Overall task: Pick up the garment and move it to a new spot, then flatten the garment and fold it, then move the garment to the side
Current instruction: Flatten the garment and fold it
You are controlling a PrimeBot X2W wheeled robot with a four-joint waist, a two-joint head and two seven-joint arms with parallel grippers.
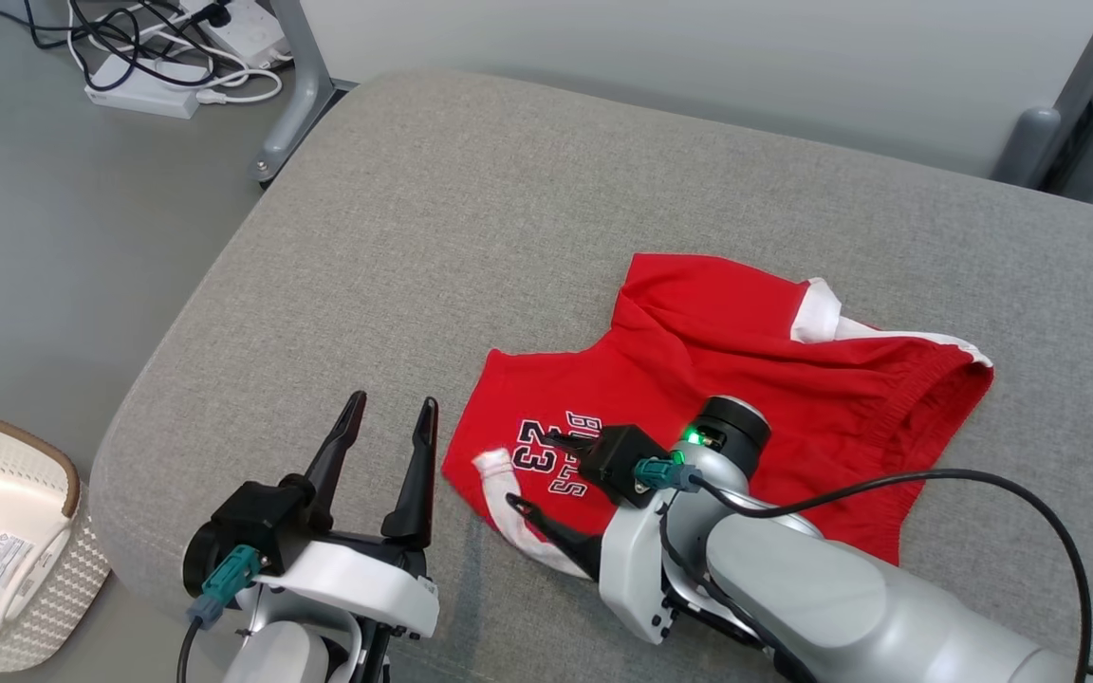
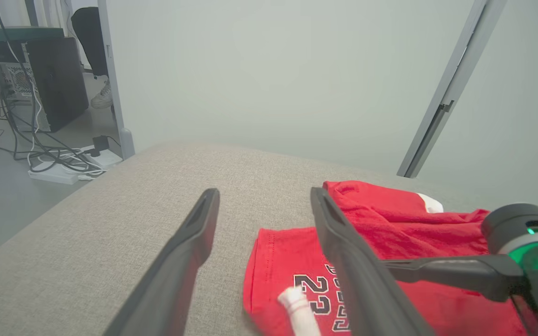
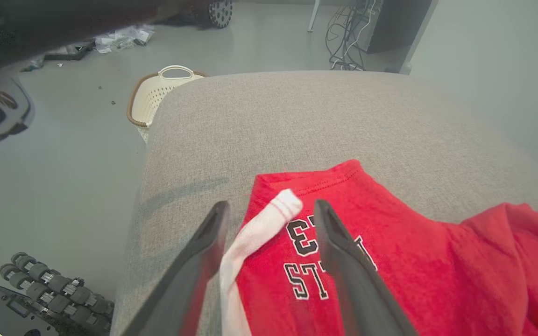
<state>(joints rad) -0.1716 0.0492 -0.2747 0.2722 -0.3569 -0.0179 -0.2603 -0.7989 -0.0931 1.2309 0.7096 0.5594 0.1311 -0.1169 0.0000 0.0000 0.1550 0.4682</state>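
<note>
Red shorts (image 1: pixel 746 360) looked light, soft and floppy. Right end effector (image 1: pixel 532 470) was released, straddling the white stripe (image 1: pixel 494 467); that near-left hem seemed the best pinch. Left end effector (image 1: pixel 393 402) was released.

Bright, even light, faint shadows; wrist views curve toward edges.

Your left hand (image 1: pixel 393 403) sits low at your left, fingers spread wide and pointing up. Your right hand (image 1: pixel 529 467) points leftward with its fingers parted, its pale forearm (image 1: pixel 822 593) coming in from the lower right.
</note>
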